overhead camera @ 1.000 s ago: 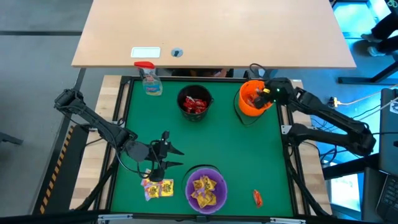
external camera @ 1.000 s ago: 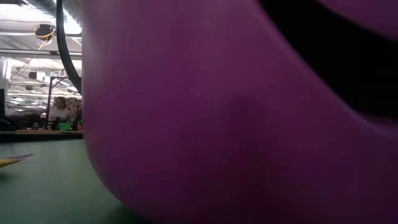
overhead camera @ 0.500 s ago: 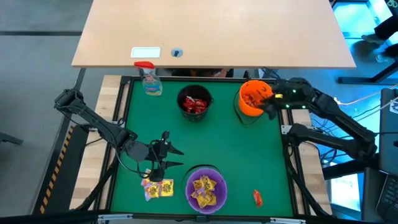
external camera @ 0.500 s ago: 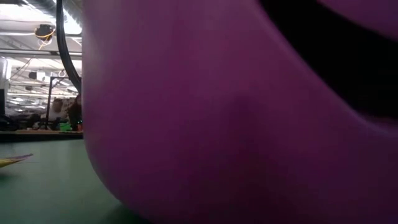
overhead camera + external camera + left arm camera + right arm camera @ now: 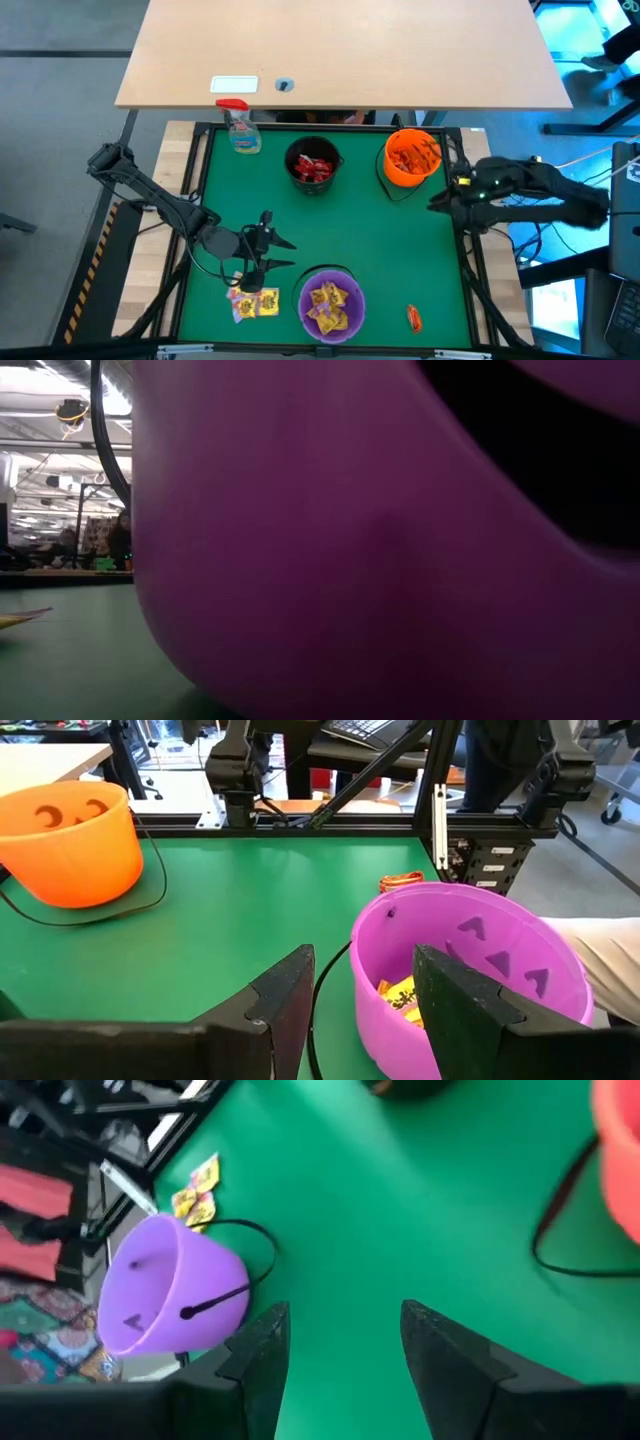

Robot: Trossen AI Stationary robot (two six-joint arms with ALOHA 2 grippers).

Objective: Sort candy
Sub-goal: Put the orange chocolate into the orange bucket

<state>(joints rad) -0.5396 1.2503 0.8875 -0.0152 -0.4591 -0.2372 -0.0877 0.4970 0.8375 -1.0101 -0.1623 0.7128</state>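
The candy, small flat crinkly wrapped packets, is lying in several places: yellow packets with red print (image 5: 254, 303) are sitting loose on the green table mat (image 5: 370, 230) just beside the purple plastic bucket (image 5: 331, 300), more yellow ones are filling that bucket, red ones are piling in the black bucket (image 5: 313, 165), orange ones in the orange plastic bucket (image 5: 410, 158), and one orange-red packet (image 5: 413, 318) is lying alone near the front right corner. These packets are looking light, soft and slippery (a foil wrapper tends to slide and crumple), so pinching across the flat middle or a crimped end is probably working best. The left gripper (image 5: 262, 262) is hovering high above the table, off to the back right of the loose yellow packets, its jaws standing apart and gripping nothing. The right gripper (image 5: 437, 203) is hanging at the right table edge, near the orange bucket, jaws parted and empty. The low view is being almost wholly blocked by the purple bucket's wall, and the packets' print is too small to read.
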